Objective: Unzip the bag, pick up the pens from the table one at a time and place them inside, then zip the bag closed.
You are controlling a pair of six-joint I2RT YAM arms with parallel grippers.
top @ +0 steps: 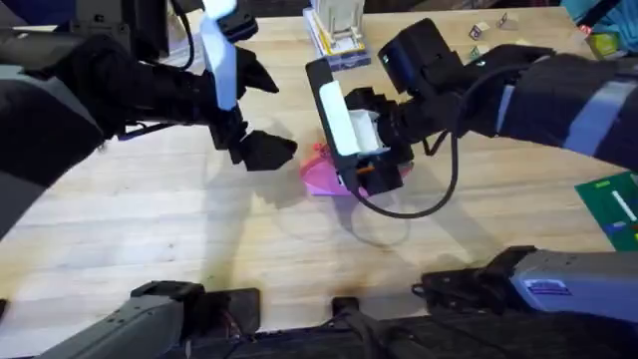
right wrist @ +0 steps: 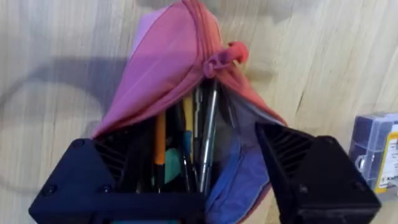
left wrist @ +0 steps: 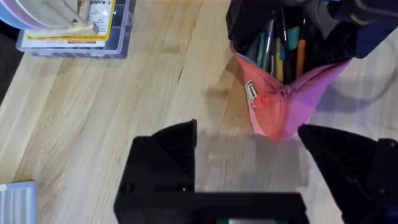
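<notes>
The pink bag (top: 321, 177) lies mid-table with its zipper drawn open at one end. Its pink pull (right wrist: 229, 55) sits at the end of the open part of the zipper. Several pens (right wrist: 206, 130) stick up inside the open mouth; I see none loose on the table (top: 199, 239). My right gripper (right wrist: 199, 137) is open and straddles the bag's open end, one finger on each side. My left gripper (left wrist: 247, 127) is open just short of the bag (left wrist: 280, 106) and holds nothing. In the overhead view the left gripper (top: 264, 150) is left of the bag and the right gripper (top: 374, 175) is over it.
A clear plastic organiser box (top: 334, 35) stands at the back centre, also seen close by as the organiser box (left wrist: 74, 31). A green board (top: 613, 204) lies at the right edge. The right arm's cable (top: 419, 204) loops down beside the bag.
</notes>
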